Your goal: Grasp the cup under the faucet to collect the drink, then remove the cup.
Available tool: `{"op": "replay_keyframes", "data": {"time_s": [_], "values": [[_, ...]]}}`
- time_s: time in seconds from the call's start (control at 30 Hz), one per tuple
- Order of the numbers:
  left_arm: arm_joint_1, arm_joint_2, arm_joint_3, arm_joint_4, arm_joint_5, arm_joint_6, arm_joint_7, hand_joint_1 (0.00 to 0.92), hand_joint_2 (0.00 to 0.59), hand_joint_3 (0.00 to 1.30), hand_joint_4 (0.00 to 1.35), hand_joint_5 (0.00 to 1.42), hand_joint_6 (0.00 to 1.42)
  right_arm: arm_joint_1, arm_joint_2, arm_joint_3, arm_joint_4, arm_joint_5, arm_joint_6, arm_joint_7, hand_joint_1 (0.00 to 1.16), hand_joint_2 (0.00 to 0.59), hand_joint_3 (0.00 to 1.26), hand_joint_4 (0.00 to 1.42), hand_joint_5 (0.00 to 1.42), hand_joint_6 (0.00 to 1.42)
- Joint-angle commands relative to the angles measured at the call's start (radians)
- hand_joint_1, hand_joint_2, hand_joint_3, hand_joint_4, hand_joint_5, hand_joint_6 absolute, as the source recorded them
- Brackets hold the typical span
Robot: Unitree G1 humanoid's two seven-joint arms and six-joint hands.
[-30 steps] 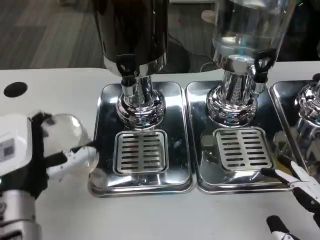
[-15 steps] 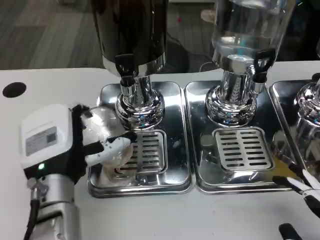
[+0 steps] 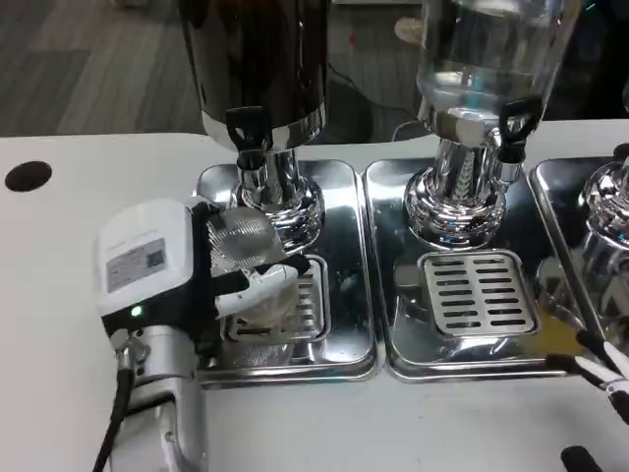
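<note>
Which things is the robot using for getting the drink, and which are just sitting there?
Using:
clear cup
left hand, holding the cup
dark drink tank
its tap
left drip tray

Just sitting there:
clear tank
middle drip tray
right hand

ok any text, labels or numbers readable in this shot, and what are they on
None can be read.
Label on the back of the left hand: a printed line and a small square code, too small and blurred to read.
Dispensers, trays and cup: no text visible.
</note>
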Motion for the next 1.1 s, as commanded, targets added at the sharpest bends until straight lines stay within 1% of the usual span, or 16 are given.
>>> {"op": "replay_keyframes", "data": {"time_s": [0.03, 0.33, 0.37, 0.6, 0.67, 0.77, 0.83, 1.0, 1.1], "values": [[-0.043, -0.016, -0.011, 0.026, 0.002, 0.008, 0.05, 0.334, 0.102, 0.63, 0.7, 0.9, 0.9, -0.004, -0.014, -0.012, 0.019, 0.027, -0.024, 0.013, 0.49, 0.394, 0.18, 0.02, 0.0, 0.0], [-0.085, -0.042, -0.013, 0.101, -0.021, 0.018, 0.092, 0.321, 0.101, 0.63, 0.7, 0.9, 0.89, -0.018, -0.023, -0.011, 0.044, 0.049, -0.035, 0.037, 0.5, 0.392, 0.18, 0.02, 0.0, 0.0], [-0.09, -0.044, -0.012, 0.11, -0.024, 0.019, 0.098, 0.306, 0.101, 0.63, 0.7, 0.9, 0.9, -0.02, -0.023, -0.012, 0.046, 0.051, -0.036, 0.04, 0.5, 0.392, 0.18, 0.02, 0.0, 0.0], [-0.12, -0.048, -0.013, 0.151, -0.05, 0.023, 0.12, 0.281, 0.1, 0.62, 0.68, 0.89, 0.88, -0.037, -0.028, -0.006, 0.063, 0.062, -0.039, 0.057, 0.5, 0.392, 0.18, 0.02, 0.0, 0.0], [-0.127, -0.048, -0.016, 0.162, -0.057, 0.024, 0.126, 0.252, 0.093, 0.61, 0.68, 0.88, 0.88, -0.041, -0.028, -0.004, 0.067, 0.06, -0.039, 0.061, 0.5, 0.392, 0.18, 0.02, 0.0, 0.0], [-0.134, -0.048, -0.017, 0.179, -0.07, 0.021, 0.128, 0.177, 0.073, 0.57, 0.62, 0.85, 0.87, -0.045, -0.027, -0.004, 0.071, 0.061, -0.041, 0.066, 0.5, 0.392, 0.18, 0.02, 0.0, 0.0], [-0.137, -0.047, -0.018, 0.19, -0.082, 0.017, 0.13, 0.139, 0.07, 0.55, 0.59, 0.84, 0.84, -0.046, -0.029, -0.005, 0.072, 0.066, -0.043, 0.069, 0.5, 0.392, 0.18, 0.02, 0.0, 0.0], [-0.145, -0.039, -0.029, 0.201, -0.1, 0.017, 0.134, 0.08, 0.046, 0.49, 0.54, 0.81, 0.83, -0.054, -0.03, -0.004, 0.074, 0.073, -0.04, 0.078, 0.5, 0.392, 0.18, 0.02, 0.0, 0.0], [-0.142, -0.029, -0.028, 0.194, -0.109, 0.012, 0.135, 0.07, 0.043, 0.48, 0.53, 0.8, 0.82, -0.063, -0.026, 0.002, 0.073, 0.071, -0.034, 0.083, 0.5, 0.392, 0.18, 0.02, 0.0, 0.0]]}}
